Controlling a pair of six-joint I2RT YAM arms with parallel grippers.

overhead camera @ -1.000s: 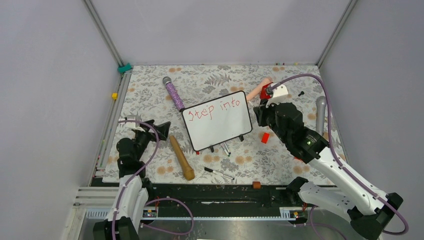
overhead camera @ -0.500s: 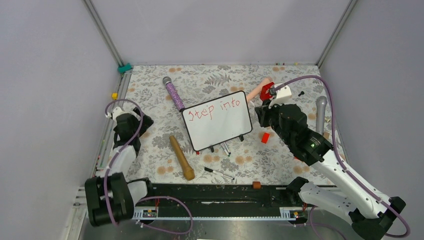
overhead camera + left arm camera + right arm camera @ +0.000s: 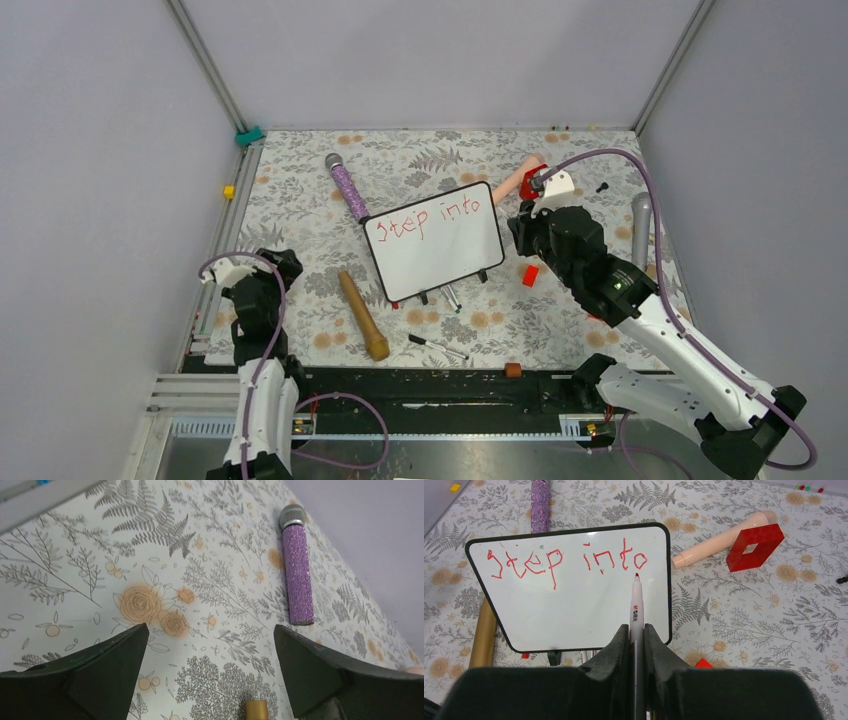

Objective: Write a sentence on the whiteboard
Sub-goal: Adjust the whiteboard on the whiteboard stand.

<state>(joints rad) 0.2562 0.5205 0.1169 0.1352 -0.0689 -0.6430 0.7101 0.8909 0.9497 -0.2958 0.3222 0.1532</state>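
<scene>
My desk (image 3: 450, 150) is walled on three sides. The whiteboard (image 3: 440, 262) sits mid-desk, its near half bare. The sentence (image 3: 555, 565) reads only "step into" along the far edge. My right pincer (image 3: 636, 630) is clamped on the red marker (image 3: 636, 605), whose tip is just under the "o", close to the board's right edge. My left pincer (image 3: 210, 630) gapes wide and empty over open desk. It has drawn nearer along the left edge since half a second ago. The lettering is unchanged.
</scene>
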